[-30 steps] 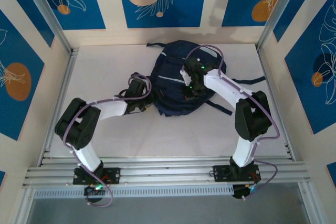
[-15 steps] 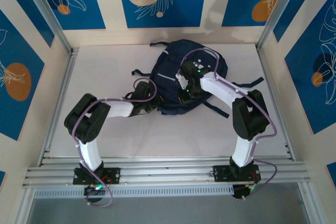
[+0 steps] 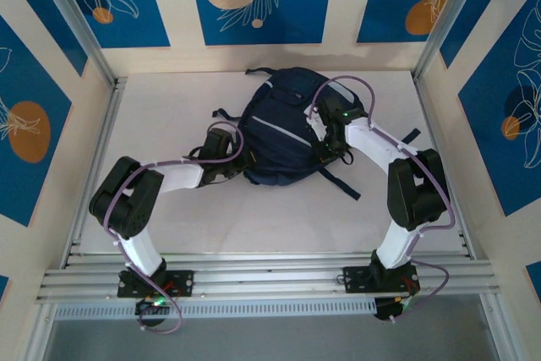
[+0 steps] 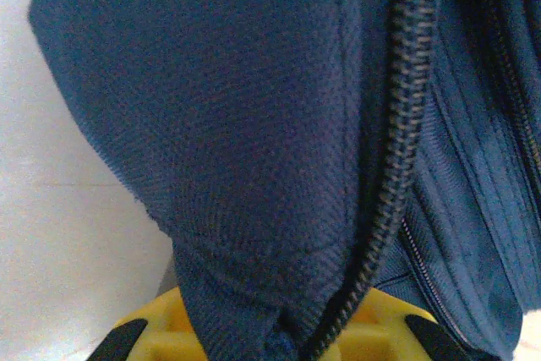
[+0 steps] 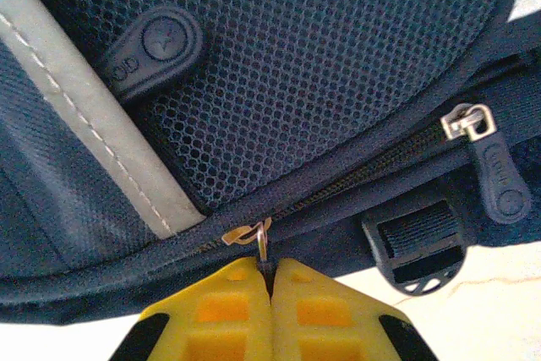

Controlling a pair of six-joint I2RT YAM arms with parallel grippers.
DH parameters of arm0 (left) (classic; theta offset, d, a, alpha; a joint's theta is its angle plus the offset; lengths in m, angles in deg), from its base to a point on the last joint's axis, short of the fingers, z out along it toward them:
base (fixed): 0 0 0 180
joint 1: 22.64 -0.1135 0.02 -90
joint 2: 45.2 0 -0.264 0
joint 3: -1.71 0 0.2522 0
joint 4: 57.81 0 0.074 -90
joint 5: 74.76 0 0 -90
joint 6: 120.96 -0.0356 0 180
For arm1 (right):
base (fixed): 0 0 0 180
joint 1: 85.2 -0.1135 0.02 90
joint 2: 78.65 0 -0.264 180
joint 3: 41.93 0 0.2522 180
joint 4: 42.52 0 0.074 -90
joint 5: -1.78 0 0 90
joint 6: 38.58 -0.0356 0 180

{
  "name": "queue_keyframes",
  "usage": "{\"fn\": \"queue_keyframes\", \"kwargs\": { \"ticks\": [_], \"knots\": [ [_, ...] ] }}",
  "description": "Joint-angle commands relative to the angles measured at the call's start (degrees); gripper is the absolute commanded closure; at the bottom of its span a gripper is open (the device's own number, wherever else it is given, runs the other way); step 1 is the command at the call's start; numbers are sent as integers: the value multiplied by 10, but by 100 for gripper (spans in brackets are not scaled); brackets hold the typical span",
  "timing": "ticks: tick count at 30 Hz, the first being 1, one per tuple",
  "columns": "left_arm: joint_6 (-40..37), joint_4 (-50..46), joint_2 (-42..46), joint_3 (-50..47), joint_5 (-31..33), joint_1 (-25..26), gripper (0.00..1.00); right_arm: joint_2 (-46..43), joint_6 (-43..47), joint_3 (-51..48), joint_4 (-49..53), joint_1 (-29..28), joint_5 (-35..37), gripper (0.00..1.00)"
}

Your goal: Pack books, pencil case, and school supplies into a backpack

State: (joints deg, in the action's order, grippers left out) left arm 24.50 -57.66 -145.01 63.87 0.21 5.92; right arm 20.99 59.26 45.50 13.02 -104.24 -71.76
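Note:
The navy backpack [image 3: 283,128] lies at the middle of the white table. My left gripper [image 3: 237,166] is at its lower left edge; in the left wrist view a fold of the backpack's fabric [image 4: 254,166] beside a zipper track is pinched in the left gripper [image 4: 283,340], which is shut. At the backpack's right side my right gripper [image 3: 328,148] is shut, and in the right wrist view the right gripper [image 5: 270,281] clamps a metal zipper pull [image 5: 262,241]. The books, pencil case and school supplies are out of view.
A second zipper pull with a rubber tab [image 5: 499,183] and a black buckle [image 5: 418,247] sit right of my right fingers. Dark straps [image 3: 338,179] trail onto the table. Metal rails [image 3: 270,276] run along the near edge, and walls close in the sides.
My left gripper has shut on the backpack's fabric. My right gripper, still shut, has moved right along the backpack, which has shifted slightly left and nearer.

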Motion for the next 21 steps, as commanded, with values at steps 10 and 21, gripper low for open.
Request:
{"fn": "queue_keyframes", "kwargs": {
  "ticks": [10,21],
  "knots": [
    [-114,-122,49,45,-32,-17,9,-142,-67,-140,-218,42,-30,22],
    [-332,-351,219,49,330,-28,0,-178,-153,-352,-562,144,10,0]
  ]
}}
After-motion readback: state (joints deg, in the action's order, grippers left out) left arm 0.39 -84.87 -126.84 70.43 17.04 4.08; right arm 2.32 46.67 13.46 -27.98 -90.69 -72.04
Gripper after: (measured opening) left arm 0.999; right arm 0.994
